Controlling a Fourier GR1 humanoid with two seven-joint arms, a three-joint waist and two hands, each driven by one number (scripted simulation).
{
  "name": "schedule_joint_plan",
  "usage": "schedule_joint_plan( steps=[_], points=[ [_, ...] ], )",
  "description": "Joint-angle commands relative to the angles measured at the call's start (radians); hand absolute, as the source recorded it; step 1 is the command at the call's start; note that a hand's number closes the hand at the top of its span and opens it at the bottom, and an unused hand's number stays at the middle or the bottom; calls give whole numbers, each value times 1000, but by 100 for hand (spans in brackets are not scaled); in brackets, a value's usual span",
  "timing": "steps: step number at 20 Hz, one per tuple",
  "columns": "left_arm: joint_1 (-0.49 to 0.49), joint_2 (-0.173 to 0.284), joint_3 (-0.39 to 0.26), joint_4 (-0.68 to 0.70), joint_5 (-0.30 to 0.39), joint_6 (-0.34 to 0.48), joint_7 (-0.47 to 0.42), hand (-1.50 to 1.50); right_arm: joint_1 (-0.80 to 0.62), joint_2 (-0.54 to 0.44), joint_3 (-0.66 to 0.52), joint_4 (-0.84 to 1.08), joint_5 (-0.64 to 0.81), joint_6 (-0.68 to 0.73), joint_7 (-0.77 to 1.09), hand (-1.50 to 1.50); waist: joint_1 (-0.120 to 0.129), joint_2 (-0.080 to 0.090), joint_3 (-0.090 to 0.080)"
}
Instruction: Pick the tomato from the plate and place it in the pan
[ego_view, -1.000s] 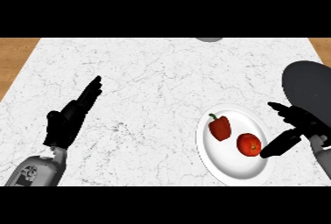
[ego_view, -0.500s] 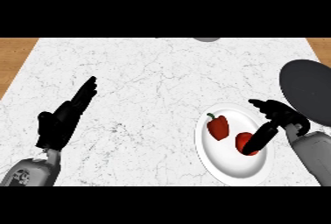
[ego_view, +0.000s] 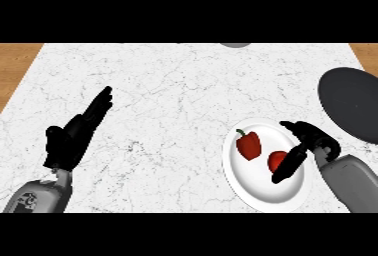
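Observation:
A red tomato (ego_view: 276, 159) lies on the white plate (ego_view: 258, 192) at the right, next to a red bell pepper (ego_view: 249, 145). My right hand (ego_view: 308, 140) hangs over the plate's right part, its thumb stretched down along the tomato's right side and covering part of it. The fingers sit above the tomato, not closed round it. The dark grey pan (ego_view: 353, 102) lies at the right edge, just behind that hand. My left hand (ego_view: 74, 135) rests open at the left, fingers pointing up and away, holding nothing.
The counter (ego_view: 170, 95) is white marble, with wooden strips at its far left and right corners. A small grey object (ego_view: 235, 45) shows at the far edge.
My right hand has come in from the plate's right rim onto the tomato and lowered its thumb beside it. The left hand drifted slightly down and left.

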Motion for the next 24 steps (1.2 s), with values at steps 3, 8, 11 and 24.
schedule_joint_plan(
  steps=[3, 8, 11, 24],
  points=[
    [34, 6, 37, 3, -10, -49, -21, 0, 55, 20, -8, -31, 63, 30, 90, -150, -3, -1, 0],
    [24, -24, 54, -22, -24, -62, 8, 0, 100, 61, -22, 5, 147, 20, 7, -150, -1, 0, 0],
    [10, -56, 59, 20, -66, -48, -32, 0, 113, 97, -35, -13, 148, 53, 5, -150, -3, 0, 0],
    [47, -31, 96, -101, -26, -93, 78, 0, 85, 157, -17, 91, 218, 74, -130, 150, 5, -1, 1]
  ],
)
